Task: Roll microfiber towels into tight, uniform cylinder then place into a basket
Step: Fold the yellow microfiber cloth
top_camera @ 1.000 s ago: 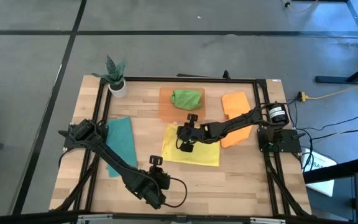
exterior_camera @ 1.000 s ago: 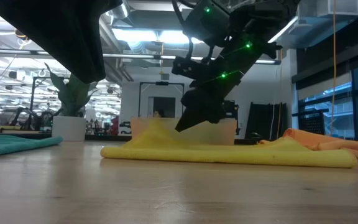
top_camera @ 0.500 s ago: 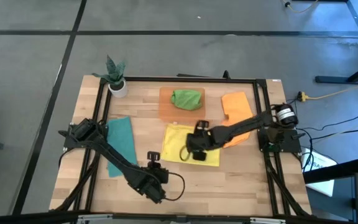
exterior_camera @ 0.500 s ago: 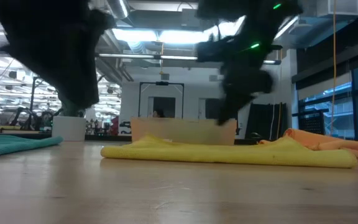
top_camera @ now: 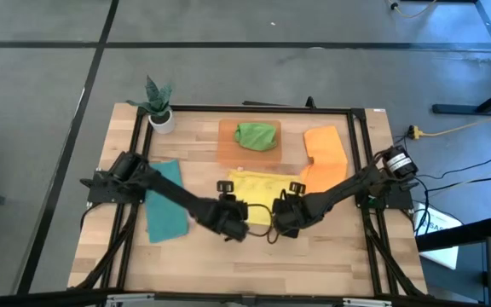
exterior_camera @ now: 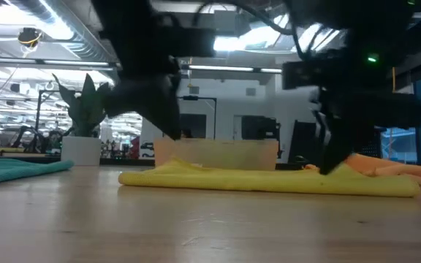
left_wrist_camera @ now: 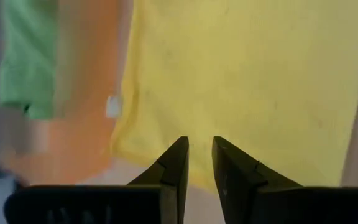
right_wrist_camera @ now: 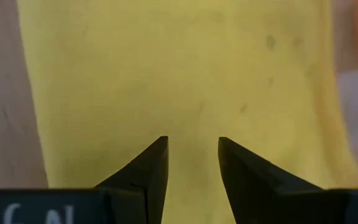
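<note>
A yellow towel (top_camera: 258,189) lies spread flat on the table's middle. My left gripper (top_camera: 235,228) hangs open above the middle of its left edge, with a narrow gap between the fingers. Over the towel, further right, my right gripper (top_camera: 281,223) is also open, and yellow cloth (right_wrist_camera: 179,74) shows beyond its fingers. Both point steeply down and hold nothing. A green towel (top_camera: 257,135) lies bunched in the orange basket (top_camera: 226,149) behind the yellow one.
Orange towels (top_camera: 324,149) lie at the far right, their edge next to the yellow towel. A teal towel (top_camera: 164,205) lies flat at the left. A small potted plant (top_camera: 158,109) stands at the far left corner. Bare wood runs along the near edge.
My right gripper has let go of the yellow towel's raised part, which has dropped flat. It has swung toward the table's near edge and tipped more steeply down. My left gripper has gone from the near edge toward the far right, up to the middle of the towel's left edge.
</note>
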Available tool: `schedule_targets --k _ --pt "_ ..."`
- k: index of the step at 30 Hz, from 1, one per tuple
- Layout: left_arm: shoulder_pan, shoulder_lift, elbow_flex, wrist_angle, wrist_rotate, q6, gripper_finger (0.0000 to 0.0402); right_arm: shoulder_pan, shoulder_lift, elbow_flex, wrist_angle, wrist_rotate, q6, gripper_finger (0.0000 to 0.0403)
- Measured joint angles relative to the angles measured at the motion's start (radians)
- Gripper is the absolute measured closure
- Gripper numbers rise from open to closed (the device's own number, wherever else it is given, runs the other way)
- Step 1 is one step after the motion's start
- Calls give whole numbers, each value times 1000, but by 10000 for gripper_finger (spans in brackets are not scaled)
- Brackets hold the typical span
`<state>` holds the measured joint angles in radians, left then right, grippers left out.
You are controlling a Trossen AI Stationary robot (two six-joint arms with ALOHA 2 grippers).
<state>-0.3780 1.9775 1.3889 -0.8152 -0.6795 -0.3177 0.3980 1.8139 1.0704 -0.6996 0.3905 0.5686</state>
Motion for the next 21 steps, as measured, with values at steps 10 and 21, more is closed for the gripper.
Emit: schedule_targets --k 10,21 --pt "140 0 -104 221 234 190 338 13 2 -16 1 -3 4 260" --pt "134 -6 -176 238 322 140 338 -65 12 -84 98 32 0 260"
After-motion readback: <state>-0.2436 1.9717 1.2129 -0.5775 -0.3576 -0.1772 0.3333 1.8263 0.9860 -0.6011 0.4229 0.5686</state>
